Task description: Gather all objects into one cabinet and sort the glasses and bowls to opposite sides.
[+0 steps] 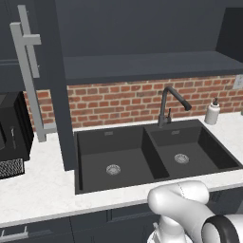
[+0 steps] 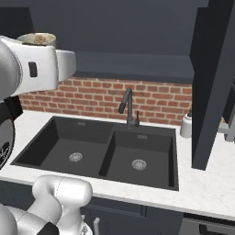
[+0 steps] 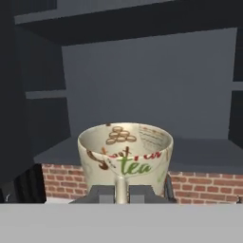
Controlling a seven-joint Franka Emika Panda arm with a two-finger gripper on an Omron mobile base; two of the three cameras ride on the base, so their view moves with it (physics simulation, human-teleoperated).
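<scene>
In the hand view my gripper [image 3: 121,194] is shut on the handle of a cream patterned mug [image 3: 126,154] printed with "tea". The mug stands upright, its open top toward the camera. Behind it is the open dark grey wall cabinet [image 3: 142,95], whose bare inner shelf [image 3: 199,159] lies about level with the mug's rim. In the right base view the mug [image 2: 37,39] sits on top of my white hand at the upper left, in front of the cabinet's left part. The cabinet shelf [image 1: 147,66] runs above the brick wall. Its left door [image 1: 54,71], with a tall silver bar handle [image 1: 28,71], stands open.
Below the cabinet a black double sink [image 1: 152,156] with a dark faucet [image 1: 168,104] is set into the white counter [image 1: 38,190]. A white soap bottle [image 1: 212,112] stands at the back right. A black appliance [image 1: 12,133] sits on the left. The right cabinet door [image 2: 211,82] hangs open.
</scene>
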